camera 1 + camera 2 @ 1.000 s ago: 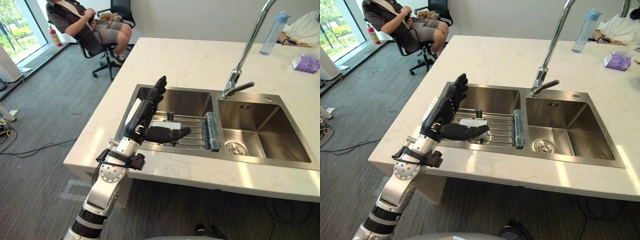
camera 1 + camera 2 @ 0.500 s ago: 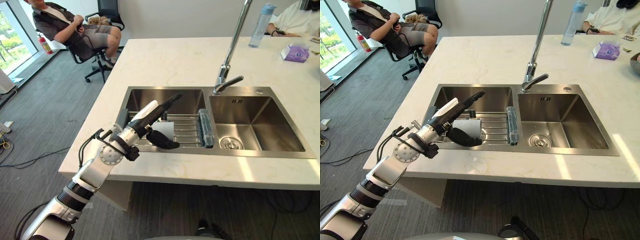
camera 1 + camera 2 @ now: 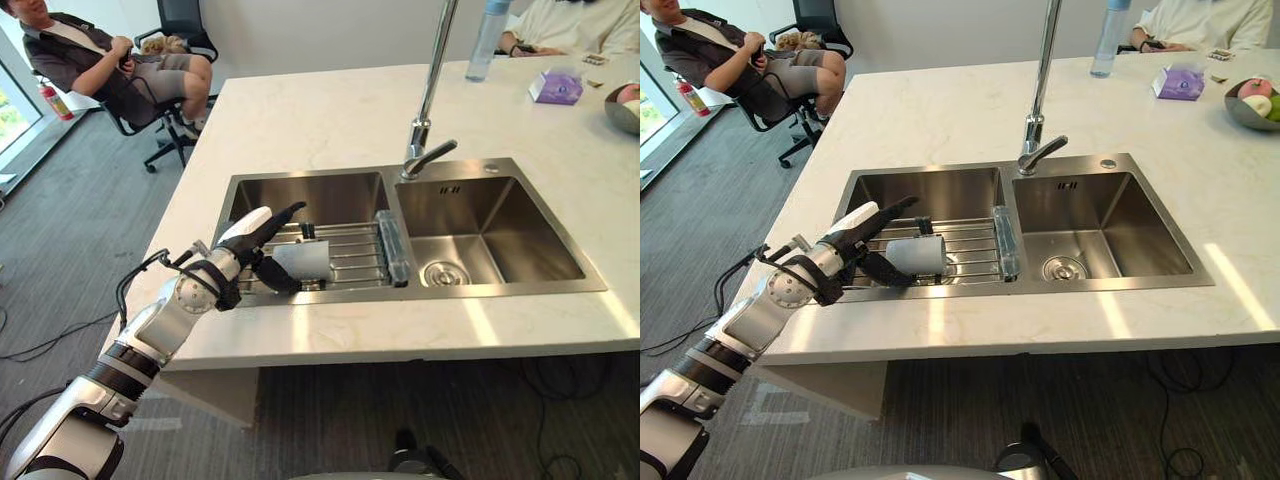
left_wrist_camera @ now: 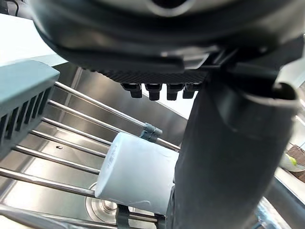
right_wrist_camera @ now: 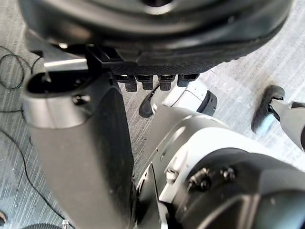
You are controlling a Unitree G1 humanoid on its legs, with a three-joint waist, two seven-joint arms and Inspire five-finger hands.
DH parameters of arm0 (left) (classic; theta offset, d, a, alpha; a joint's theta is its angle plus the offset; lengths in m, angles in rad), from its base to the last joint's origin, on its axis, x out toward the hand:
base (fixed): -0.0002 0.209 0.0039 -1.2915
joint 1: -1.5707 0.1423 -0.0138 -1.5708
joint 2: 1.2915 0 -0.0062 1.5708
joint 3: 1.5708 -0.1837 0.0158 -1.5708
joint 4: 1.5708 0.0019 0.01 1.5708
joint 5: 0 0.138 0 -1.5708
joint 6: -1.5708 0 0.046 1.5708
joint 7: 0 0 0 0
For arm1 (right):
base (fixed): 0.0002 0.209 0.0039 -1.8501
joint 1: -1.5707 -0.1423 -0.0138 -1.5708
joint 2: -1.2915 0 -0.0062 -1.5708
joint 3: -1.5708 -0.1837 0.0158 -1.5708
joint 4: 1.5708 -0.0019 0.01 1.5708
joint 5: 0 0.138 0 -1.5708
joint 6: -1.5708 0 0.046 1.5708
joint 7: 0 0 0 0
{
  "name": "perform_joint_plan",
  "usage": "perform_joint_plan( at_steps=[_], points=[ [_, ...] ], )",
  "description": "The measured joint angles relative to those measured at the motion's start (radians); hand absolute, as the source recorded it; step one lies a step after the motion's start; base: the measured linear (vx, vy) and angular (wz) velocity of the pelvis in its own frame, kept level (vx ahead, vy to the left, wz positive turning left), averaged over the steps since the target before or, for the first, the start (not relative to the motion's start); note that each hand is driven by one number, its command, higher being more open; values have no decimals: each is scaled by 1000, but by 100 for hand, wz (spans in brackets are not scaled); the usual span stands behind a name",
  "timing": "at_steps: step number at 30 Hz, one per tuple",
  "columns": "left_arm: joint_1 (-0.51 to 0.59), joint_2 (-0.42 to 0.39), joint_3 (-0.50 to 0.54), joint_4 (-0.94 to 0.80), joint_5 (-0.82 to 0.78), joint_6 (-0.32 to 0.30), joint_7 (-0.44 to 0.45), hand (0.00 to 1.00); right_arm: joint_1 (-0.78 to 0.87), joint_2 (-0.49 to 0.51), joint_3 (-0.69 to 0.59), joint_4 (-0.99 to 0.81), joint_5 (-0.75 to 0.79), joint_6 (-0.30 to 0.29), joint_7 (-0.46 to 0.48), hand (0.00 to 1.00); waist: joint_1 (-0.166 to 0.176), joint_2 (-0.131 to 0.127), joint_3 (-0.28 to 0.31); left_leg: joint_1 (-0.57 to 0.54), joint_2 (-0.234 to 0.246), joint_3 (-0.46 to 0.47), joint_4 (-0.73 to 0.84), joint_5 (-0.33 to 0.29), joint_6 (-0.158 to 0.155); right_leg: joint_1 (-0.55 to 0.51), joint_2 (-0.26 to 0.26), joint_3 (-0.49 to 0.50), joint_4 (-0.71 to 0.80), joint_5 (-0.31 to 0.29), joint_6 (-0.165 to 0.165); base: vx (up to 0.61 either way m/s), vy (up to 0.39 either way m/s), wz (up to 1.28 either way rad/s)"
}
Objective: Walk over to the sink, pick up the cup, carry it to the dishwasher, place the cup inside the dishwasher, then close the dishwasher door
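The cup (image 3: 303, 260) is plain white with no markings, a short cylinder lying tipped over on its side. It rests on the wire rack (image 3: 355, 255) that spans the left basin of the sink (image 3: 500, 290), held up on the bars above the basin floor. Its length runs side to side across the basin, parallel to the front edge, and it sits toward the rack's front left part. From here I cannot tell which end is the mouth. It looks whole and clean. The sink is a stainless steel double basin set into a pale stone counter (image 3: 330, 110), and its right basin holds only the drain.
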Motion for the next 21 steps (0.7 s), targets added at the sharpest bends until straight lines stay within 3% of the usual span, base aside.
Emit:
perform_joint_plan(
  at_steps=[14,21],
  points=[
    [-37,12,-6,6,-50,16,17,100,15,4,-1,-12,13,-15,9,100,-11,12,13,-5,0,1,2,0,0,-4,0,2,0,1,-1,-24,-6,0],
    [-99,29,-75,40,-40,2,-91,100,37,9,0,-23,13,-44,7,100,-38,24,19,-7,-1,15,-5,-1,0,-20,3,16,0,2,0,-11,-5,-5]
  ],
)
